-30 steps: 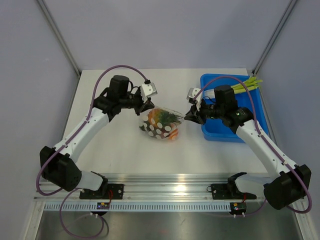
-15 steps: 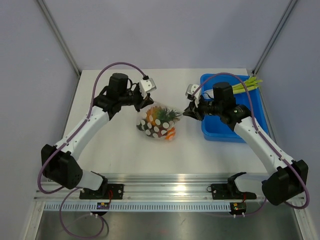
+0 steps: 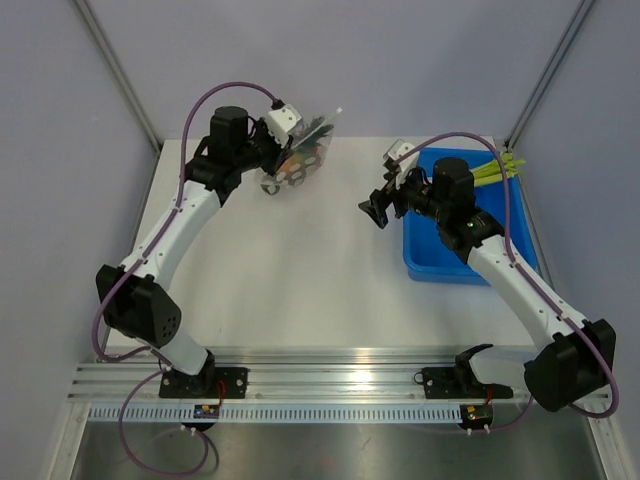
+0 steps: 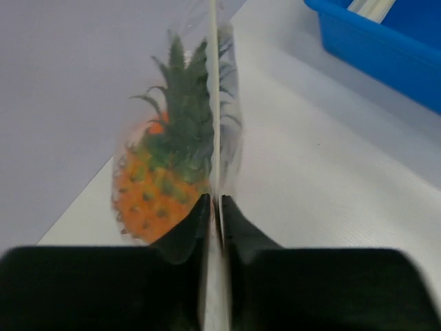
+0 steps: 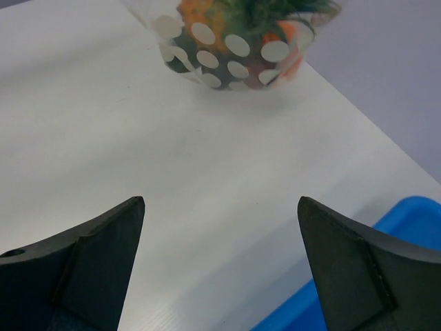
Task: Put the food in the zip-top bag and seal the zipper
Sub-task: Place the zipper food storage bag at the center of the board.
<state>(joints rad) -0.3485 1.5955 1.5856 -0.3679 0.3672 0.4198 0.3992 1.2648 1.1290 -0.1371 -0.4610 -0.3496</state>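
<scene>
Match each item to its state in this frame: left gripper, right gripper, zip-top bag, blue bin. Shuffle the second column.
Items
1. left gripper
2. right gripper
3. zip-top bag
4. blue bin

States
A. open, holding nothing
B. farthest right, yellow-green sticks inside
C. shut on clear plastic
D. held by one edge, pineapple inside

Pairs: 1-C, 2-A, 3-D, 4-B
</scene>
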